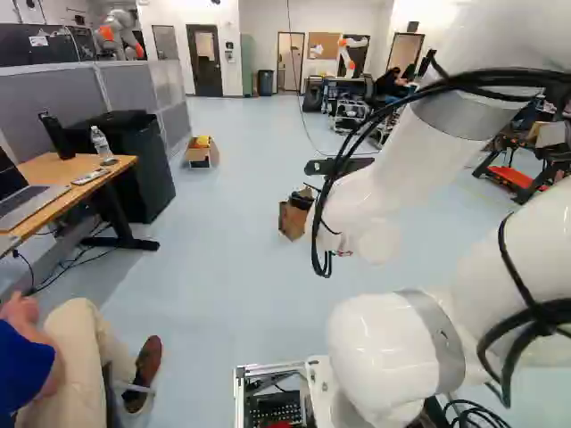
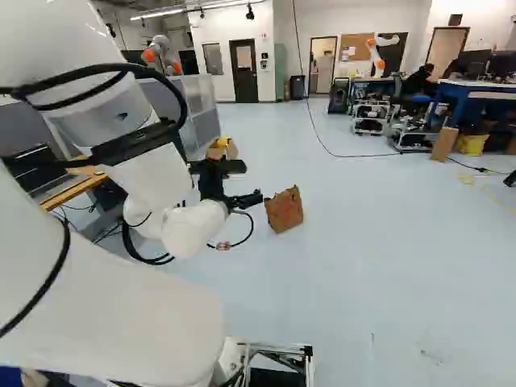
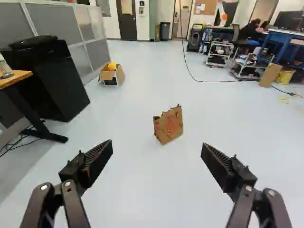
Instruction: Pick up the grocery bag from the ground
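In the right base view my gripper (image 2: 251,182) is held out over the floor, left of a brown paper grocery bag (image 2: 285,210). The wrist view has the gripper (image 3: 157,145) wide open, with nothing held between its two fingers. Ahead of the fingers, roughly on the line between them, the bag (image 3: 169,126) stands on the floor with a ragged top edge and a reddish print. The left base view shows the bag (image 1: 292,219) partly hidden behind the arm's wrist.
A wooden desk (image 1: 120,162) and a black cabinet (image 3: 59,83) stand to the left, before grey partitions. An open carton (image 3: 112,75) lies farther ahead. A person sits close at the left base view's lower left. Another robot (image 2: 376,50) stands far back.
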